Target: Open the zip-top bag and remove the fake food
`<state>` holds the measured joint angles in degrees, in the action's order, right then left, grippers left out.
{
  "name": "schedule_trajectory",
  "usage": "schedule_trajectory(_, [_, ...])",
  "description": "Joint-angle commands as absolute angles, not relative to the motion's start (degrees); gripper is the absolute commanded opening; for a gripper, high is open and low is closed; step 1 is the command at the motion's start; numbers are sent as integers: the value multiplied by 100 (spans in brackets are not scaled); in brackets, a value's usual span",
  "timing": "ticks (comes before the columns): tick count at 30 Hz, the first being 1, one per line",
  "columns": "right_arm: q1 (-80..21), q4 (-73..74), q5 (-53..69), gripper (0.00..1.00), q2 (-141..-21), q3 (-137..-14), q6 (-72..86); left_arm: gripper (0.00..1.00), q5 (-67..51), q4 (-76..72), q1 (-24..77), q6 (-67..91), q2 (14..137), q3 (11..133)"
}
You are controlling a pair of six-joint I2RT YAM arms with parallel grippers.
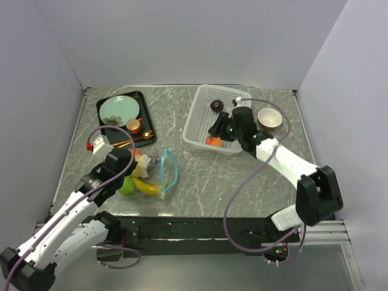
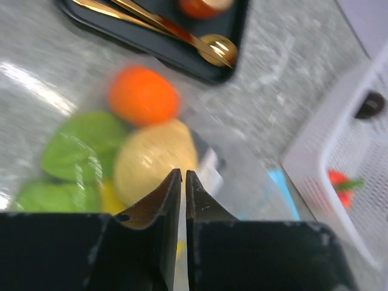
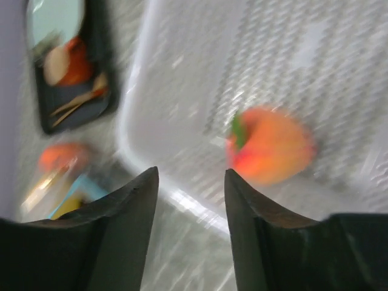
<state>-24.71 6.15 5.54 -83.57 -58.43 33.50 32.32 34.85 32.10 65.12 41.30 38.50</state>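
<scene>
Pinning the zip-top bag (image 1: 156,177) matters most: your left jaws sit a sliver apart over its closed end; whether they pinch film, you cannot tell. It lies front-left on the worktop (image 1: 206,176), long axis left-right, teal mouth facing the basket (image 1: 195,121). Your right jaws gape empty above the peach (image 3: 270,151) there; bring them low to the mouth.

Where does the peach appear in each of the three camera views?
Top external: the peach is right of centre, at the near edge of the white basket.
Left wrist: the peach is at the far right, inside the basket.
Right wrist: the peach is right of centre, on the basket floor.
Shared landmark: the black tray.
</scene>
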Motion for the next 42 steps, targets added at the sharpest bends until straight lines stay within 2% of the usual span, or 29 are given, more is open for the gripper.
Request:
schedule_trajectory(1, [-3328, -156, 923, 47, -7787, -5222, 3909, 10, 2772, 2999, 2254, 5775, 4498, 4026])
schedule_trajectory(2, [-3496, -254, 923, 42, -7778, -5151, 4007, 9, 2621, 2936, 2128, 5696, 4578, 4017])
schedule_trajectory(6, [-4059, -1123, 1256, 39, -8093, -4939, 4517, 2, 2277, 2655, 1899, 5686, 4877, 3885])
schedule_trajectory(11, [-4552, -1607, 1607, 40, -8893, -5203, 4983, 1, 1987, 2321, 1881, 5827, 5018, 3552])
schedule_trajectory(22, [-4852, -2663, 2521, 43, -10581, -5765, 5782, 1, 1784, 1917, 1881, 6047, 4992, 2805])
schedule_trajectory(27, [-4913, -3005, 2628, 54, -10933, -5854, 5994, 1, 1574, 1767, 1881, 6143, 4940, 2523])
schedule_trajectory(31, [-4957, -3103, 2654, 71, -11004, -5845, 6012, 1, 1459, 1661, 1881, 6187, 4861, 2365])
schedule_trajectory(34, [-4983, -3234, 2689, 80, -11021, -5810, 6012, 1, 1354, 1573, 1881, 6153, 4773, 2276])
schedule_trajectory(38, [-5001, -3575, 2707, 86, -11021, -5687, 6125, 1, 1204, 1415, 1890, 6117, 4737, 2189])
schedule_trajectory(42, [-5036, -3754, 2733, 88, -11065, -5686, 6276, 1, 1081, 1284, 1890, 6135, 4755, 2066])
